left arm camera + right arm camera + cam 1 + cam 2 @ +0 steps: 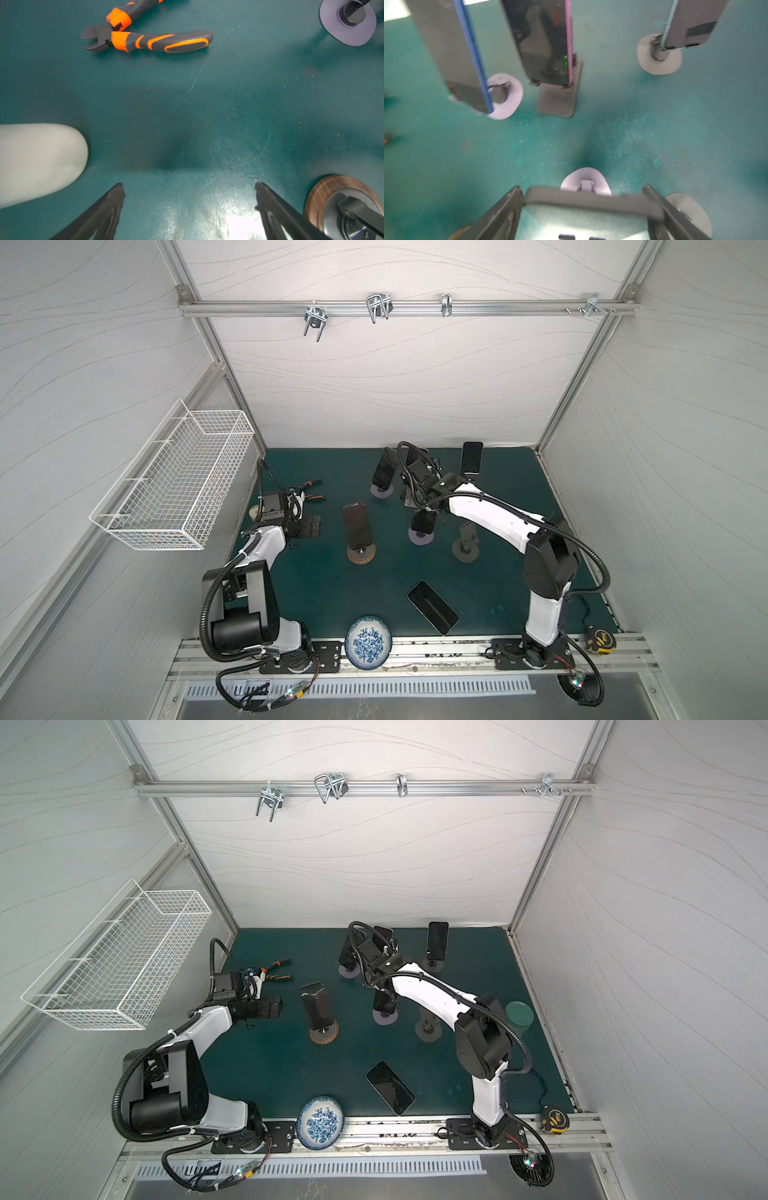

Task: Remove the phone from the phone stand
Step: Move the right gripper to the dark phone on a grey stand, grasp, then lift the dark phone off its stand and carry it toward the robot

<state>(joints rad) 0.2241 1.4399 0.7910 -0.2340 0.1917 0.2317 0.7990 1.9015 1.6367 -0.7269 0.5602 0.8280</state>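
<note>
ROBOT TAKES HOLD OF A PHONE: The right pincer grips a dark phone by its two long edges. One finger sits tight against each side in the right wrist view. The phone is near the middle of the green counter, directly over the lilac foot of its stand. Whether it is seated in the cradle or already free of it cannot be told.

On the other side, the left pincer hangs wide open above bare counter with nothing between its fingers. A pair of orange-and-grey pliers lies just beyond it.

Past the gripped phone, three more stand upright on their own stands: a blue-edged phone, a pink-edged phone and a pale-edged phone. Blur in that view leaves any lettering on them unreadable.

In a top view, a further phone leans on a wood-footed stand, left of centre. A flat phone lies screen up near the front. Along the front rail sit a blue-and-white dish and a yellow tape measure, whose black marking is too small to read. A white wire basket hangs on the left wall.
</note>
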